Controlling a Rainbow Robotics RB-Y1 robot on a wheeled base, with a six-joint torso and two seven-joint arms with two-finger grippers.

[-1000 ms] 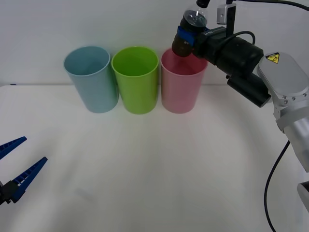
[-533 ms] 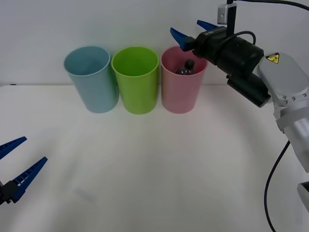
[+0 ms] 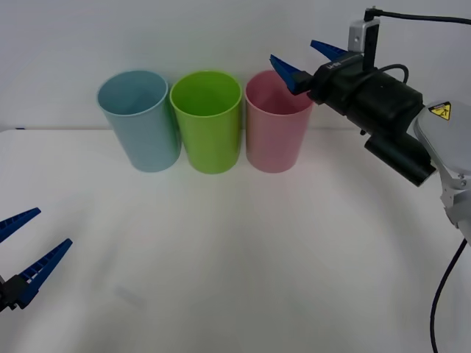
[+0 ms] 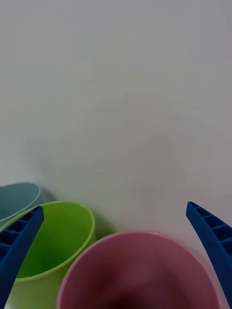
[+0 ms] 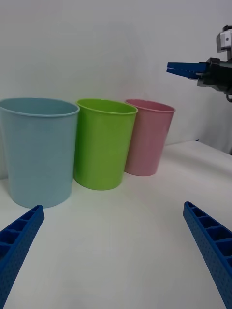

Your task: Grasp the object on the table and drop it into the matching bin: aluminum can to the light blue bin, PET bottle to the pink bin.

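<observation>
A yellow warning sticker (image 3: 440, 111) marks the right arm; its symbol is too small to read. The right gripper (image 3: 310, 59) hangs over the pink bin (image 3: 276, 132), jaws apart and empty. The bin's inside is only partly in view, so the bottle cannot be made out. The left gripper (image 3: 26, 246) waits over the white bench (image 3: 243, 257), jaws apart.

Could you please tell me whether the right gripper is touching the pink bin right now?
Apart. In the left wrist view, the right gripper hangs open above the pink bin, with bare wall showing between its fingers and the rim.
</observation>
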